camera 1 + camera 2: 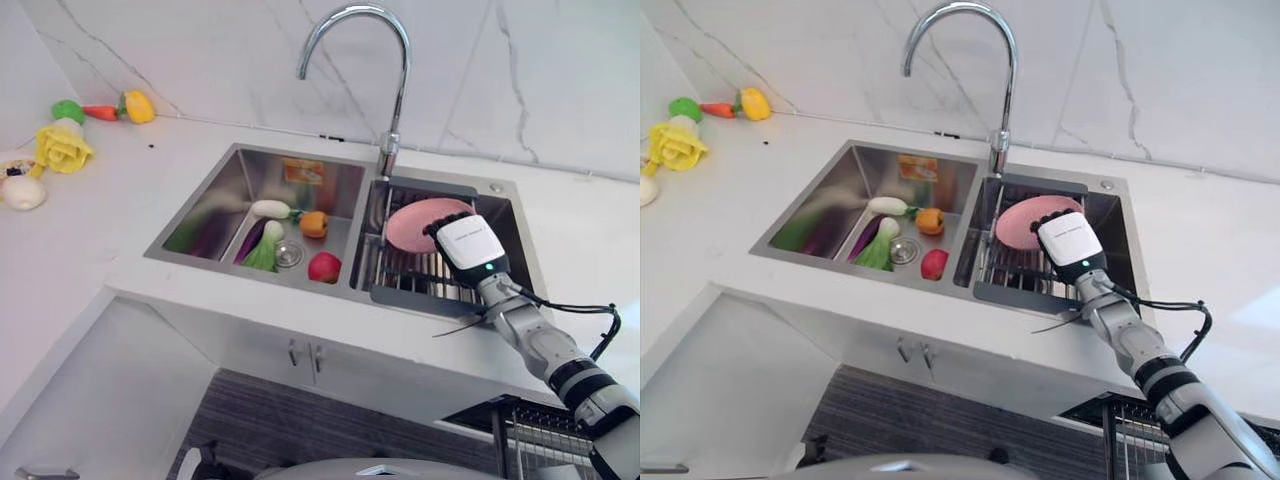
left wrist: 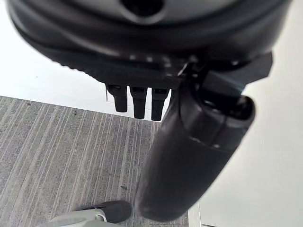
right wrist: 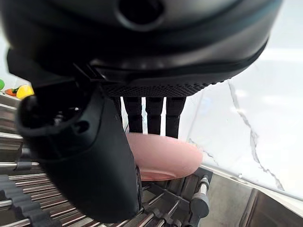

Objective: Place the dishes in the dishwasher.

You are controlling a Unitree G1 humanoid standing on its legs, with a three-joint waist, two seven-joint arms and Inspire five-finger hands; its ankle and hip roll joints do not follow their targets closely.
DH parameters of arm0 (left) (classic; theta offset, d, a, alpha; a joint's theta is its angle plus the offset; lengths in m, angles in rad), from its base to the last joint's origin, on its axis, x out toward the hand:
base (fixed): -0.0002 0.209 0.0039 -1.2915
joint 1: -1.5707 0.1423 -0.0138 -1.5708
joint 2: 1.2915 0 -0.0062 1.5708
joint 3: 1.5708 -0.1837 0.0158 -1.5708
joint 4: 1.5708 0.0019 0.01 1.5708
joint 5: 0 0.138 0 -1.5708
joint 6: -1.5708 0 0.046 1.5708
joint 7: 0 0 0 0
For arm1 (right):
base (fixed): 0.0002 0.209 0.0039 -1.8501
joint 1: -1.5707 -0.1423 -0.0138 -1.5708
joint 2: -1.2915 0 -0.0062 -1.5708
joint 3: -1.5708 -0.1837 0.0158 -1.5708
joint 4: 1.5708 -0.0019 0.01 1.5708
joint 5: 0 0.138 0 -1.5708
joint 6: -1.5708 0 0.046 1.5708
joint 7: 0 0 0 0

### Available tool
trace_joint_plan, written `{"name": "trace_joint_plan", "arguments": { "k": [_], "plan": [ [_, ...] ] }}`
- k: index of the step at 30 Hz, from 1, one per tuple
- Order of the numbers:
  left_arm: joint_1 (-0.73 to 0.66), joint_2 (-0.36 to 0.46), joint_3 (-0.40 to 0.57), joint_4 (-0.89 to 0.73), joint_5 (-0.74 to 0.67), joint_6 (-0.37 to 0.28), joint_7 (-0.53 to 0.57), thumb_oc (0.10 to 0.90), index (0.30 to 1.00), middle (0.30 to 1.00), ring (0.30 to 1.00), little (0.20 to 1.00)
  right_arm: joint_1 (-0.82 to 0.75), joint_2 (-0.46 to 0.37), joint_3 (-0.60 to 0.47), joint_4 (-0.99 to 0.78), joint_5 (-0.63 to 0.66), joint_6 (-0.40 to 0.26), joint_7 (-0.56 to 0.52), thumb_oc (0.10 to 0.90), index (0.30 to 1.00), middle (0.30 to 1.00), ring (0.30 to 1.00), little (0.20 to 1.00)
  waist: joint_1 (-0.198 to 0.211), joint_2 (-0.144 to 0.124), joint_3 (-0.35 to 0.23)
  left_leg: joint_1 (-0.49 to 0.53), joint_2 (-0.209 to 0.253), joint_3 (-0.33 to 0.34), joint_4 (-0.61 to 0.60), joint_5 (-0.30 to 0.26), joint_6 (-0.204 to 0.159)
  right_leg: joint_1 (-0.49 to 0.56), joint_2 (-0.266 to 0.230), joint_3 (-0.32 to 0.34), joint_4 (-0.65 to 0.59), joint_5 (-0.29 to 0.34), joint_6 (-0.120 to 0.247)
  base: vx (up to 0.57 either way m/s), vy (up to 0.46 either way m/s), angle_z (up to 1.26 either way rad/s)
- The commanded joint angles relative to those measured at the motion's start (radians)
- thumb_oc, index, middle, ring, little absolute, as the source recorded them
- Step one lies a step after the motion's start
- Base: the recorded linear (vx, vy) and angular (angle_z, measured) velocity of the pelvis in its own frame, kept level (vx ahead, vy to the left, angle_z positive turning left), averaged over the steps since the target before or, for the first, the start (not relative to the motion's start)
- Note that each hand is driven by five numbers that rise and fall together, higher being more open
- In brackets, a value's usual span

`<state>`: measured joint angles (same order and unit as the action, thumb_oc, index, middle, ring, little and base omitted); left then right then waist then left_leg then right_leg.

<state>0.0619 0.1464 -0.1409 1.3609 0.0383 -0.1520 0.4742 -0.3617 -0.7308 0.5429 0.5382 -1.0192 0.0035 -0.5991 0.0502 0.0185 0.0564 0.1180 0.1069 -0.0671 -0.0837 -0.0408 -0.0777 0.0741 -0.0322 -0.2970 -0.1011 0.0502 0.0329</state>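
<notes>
Pink plate [image 1: 424, 222] sits tilted on the metal rack [image 1: 412, 272] in the sink's right basin, near the basin's back edge, just below the tall curved faucet [image 1: 385, 90]. Right hand [image 1: 468, 246] reaches in over the basin's front edge and covers the plate's near rim. Over in the left basin [image 1: 215, 205] lies a scatter of toy food: a white radish [image 1: 270, 208], an orange piece [image 1: 313, 224], a red one [image 1: 324, 267] by the front wall, and green leaves [image 1: 264, 252] beside the drain. At the counter's far left corner, a yellow flower-like toy [image 1: 63, 148], a carrot [image 1: 100, 112] and a yellow pepper [image 1: 139, 106] by the marble wall.

Right eye view, same scene: hand [image 1: 1070, 241] at the plate [image 1: 1025, 220], its fingers hidden behind its back.

Left wrist view: left hand [image 2: 156, 75] hangs over grey striped floor [image 2: 66, 156] beside a white cabinet face, fingers straight and relaxed, holding nothing.

Right wrist view: right hand's [image 3: 142, 61] fingers [image 3: 154, 113] run straight down to the plate's upper rim [image 3: 163, 158], thumb standing in front of it; no curl around it that can be seen, and rack bars [image 3: 28, 198] show below.
</notes>
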Motion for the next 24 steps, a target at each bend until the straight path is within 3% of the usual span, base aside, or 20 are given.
{"name": "trace_joint_plan", "arguments": {
  "k": [1, 12, 19, 23, 24],
  "plan": [
    [-0.053, 0.019, -0.044, 0.085, -0.023, -0.032, 0.037, 0.8, 0.9, 0.9, 0.9, 0.9, -0.16, 0.048, 0.031, 0.039, 0.026, 0.058, -0.119, 0.4, 0.3, 0.3, 0.3, 0.3, 0.037, -0.083, -0.022, -0.046, 0.039, -0.023, -0.004, 0.055, -0.064, 0.092, -0.109, 0.011, 0.014, -0.079, 0.098, -0.01, -0.003, 0.04],
    [-0.059, 0.017, -0.045, 0.082, -0.023, -0.036, 0.033, 0.8, 0.9, 0.9, 0.9, 0.9, -0.149, 0.032, 0.011, -0.013, 0.03, 0.059, -0.119, 0.4, 0.3, 0.3, 0.3, 0.3, 0.034, -0.085, -0.023, -0.053, 0.035, -0.041, -0.004, 0.059, -0.066, 0.1, -0.109, -0.005, 0.014, -0.081, 0.096, -0.01, 0.003, 0.09],
    [-0.053, 0.016, -0.016, 0.08, 0.003, -0.025, 0.023, 0.8, 0.9, 0.9, 0.9, 0.9, -0.049, -0.039, -0.239, -0.413, 0.111, 0.01, -0.052, 0.4, 0.3, 0.3, 0.3, 0.3, 0.003, -0.078, -0.017, -0.051, 0.026, -0.027, -0.004, 0.068, -0.055, 0.089, -0.116, 0.013, 0.014, -0.065, 0.097, -0.01, 0.016, 0.01],
    [-0.052, 0.015, -0.016, 0.081, 0.007, -0.021, 0.022, 0.8, 0.9, 0.9, 0.9, 0.9, -0.021, -0.045, -0.28, -0.464, 0.121, 0.003, -0.043, 0.4, 0.3, 0.3, 0.3, 0.3, 0.0, -0.078, -0.02, -0.046, 0.026, -0.024, -0.004, 0.057, -0.055, 0.092, -0.114, 0.018, 0.014, -0.075, 0.098, 0.0, 0.01, -0.03],
    [-0.05, 0.014, -0.008, 0.081, 0.02, -0.01, 0.016, 0.8, 0.9, 0.9, 0.9, 0.9, 0.046, -0.064, -0.385, -0.606, 0.144, -0.008, -0.019, 0.4, 0.3, 0.3, 0.3, 0.3, -0.019, -0.076, -0.017, -0.049, 0.021, -0.018, -0.004, 0.064, -0.048, 0.081, -0.117, 0.035, 0.014, -0.064, 0.097, -0.02, 0.049, 0.04]
  ]
}}
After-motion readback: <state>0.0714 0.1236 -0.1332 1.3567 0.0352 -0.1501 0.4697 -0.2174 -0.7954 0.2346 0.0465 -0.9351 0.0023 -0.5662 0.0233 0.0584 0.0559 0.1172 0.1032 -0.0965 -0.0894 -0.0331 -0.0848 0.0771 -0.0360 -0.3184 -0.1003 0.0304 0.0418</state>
